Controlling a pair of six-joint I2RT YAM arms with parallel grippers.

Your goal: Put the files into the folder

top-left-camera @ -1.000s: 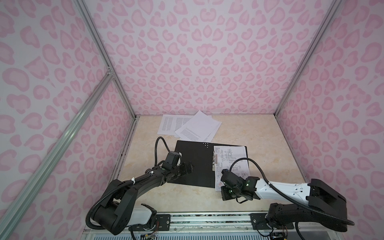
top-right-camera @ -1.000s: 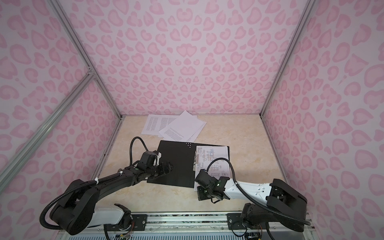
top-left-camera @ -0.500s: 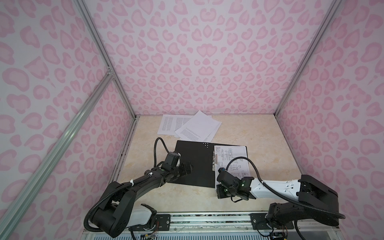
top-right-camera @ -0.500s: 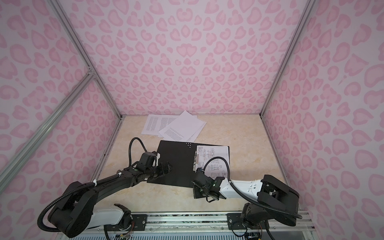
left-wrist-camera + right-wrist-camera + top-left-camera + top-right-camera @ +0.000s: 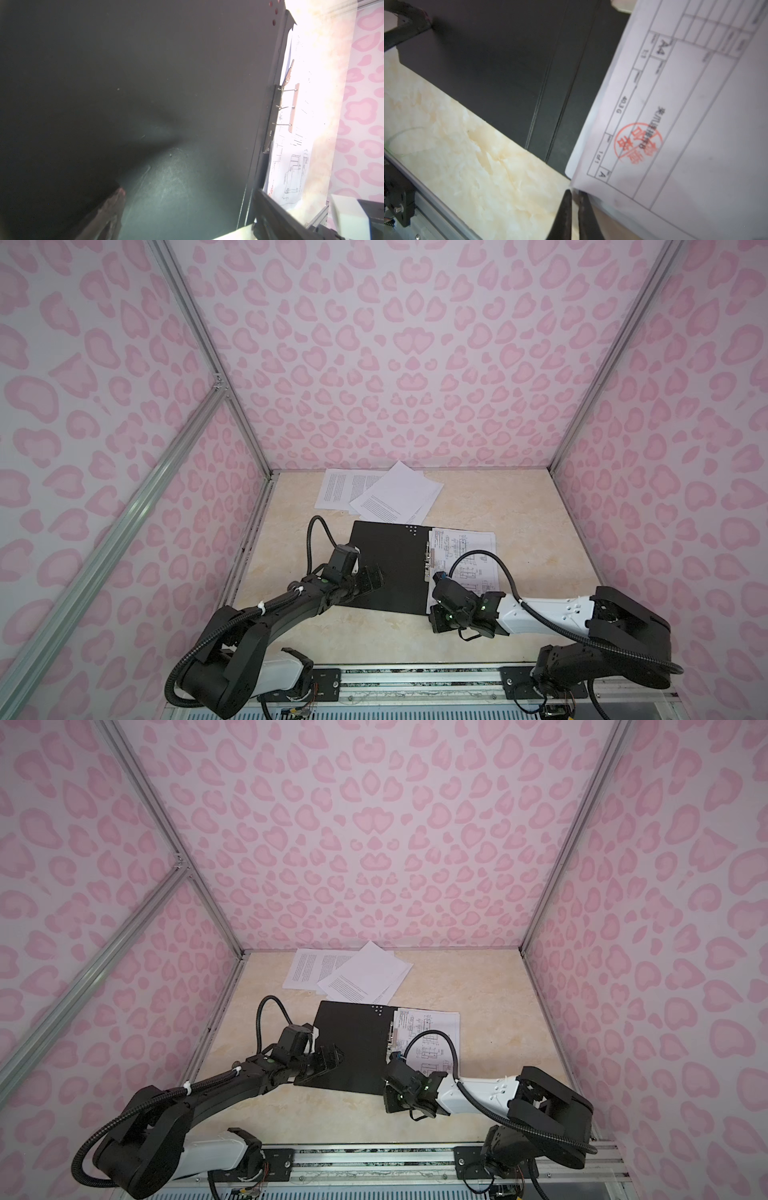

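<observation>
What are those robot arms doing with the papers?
Two robot arms are filing papers. The folder lies open, with a drawing sheet on its right half. The right gripper, jaws almost together, is at that sheet's near corner. The left gripper hangs wide open over the folder's left half. More sheets wait at the back.

Support is provided by a beige, marble-patterned table (image 5: pixel 519 506). An opened folder (image 5: pixel 390 560) is laid flat near the table's centre, black inner face up. Several printed sheets (image 5: pixel 386 497) are spread, overlapping, at the far edge, just beyond the folder. A drawing sheet (image 5: pixel 469 543) is carried on the folder's right half.
</observation>
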